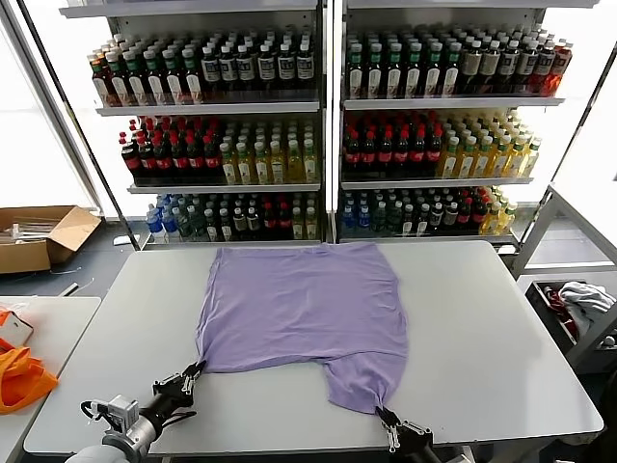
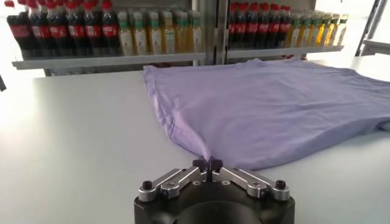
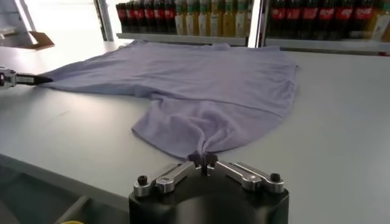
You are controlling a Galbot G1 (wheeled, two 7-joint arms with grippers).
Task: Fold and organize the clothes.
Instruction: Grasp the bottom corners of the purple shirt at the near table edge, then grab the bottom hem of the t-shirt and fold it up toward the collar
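The lavender T-shirt (image 1: 307,311) lies spread on the grey table (image 1: 482,328), plain side up; no print shows. My left gripper (image 1: 196,370) is shut on the shirt's near-left corner, pinching a fold of fabric (image 2: 206,159). My right gripper (image 1: 384,417) is shut on the edge of the near sleeve at the table's front, with fabric gathered between its fingertips (image 3: 203,159). The sleeve (image 3: 183,125) sticks out toward me from the body of the shirt. The left gripper also shows far off in the right wrist view (image 3: 24,78).
Shelves of drink bottles (image 1: 318,125) stand behind the table. An open cardboard box (image 1: 43,236) sits at the far left. An orange cloth (image 1: 21,378) lies on a side table at left. A white and red cloth pile (image 1: 578,304) sits in a bin at right.
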